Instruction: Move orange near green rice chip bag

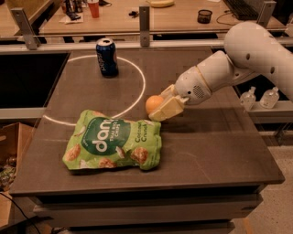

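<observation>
Nearest the bottom of the frame, the desk [206, 151] shows its bare front edge, and a cardboard box [9, 141] at lower left is cut off by the border. Just behind that edge, left of centre, the green rice chip bag [114, 146] lies flat. A dark green disc on it carries white letters reading "dan", with a last letter that is hard to make out. Small print beneath seems to say "THAI RICE CHIPS", and "Coconut Crunch" runs along its right half beside pictures of brown chips. Just past the bag's upper right corner, near it but apart, is the orange [152, 103], pinched in the claw [158, 109]. One cream finger [167, 109] lies across its right side, while the other is hidden behind the fruit. Whether the orange touches the desk or hangs just above it cannot be told. The white arm [215, 75] runs from there to the upper right and out of the frame. A thin white ring [143, 87] painted on the surface curves past the fruit, and inside it, farther back at upper left, a dark blue soda can [106, 57] stands upright, its label too small to read. At the right edge two small clear bottles [260, 97] stand on a lower shelf. Along the top a wooden bench [183, 18] holds a red cup [94, 8] — partly cropped — and a small dark pot [204, 16].
</observation>
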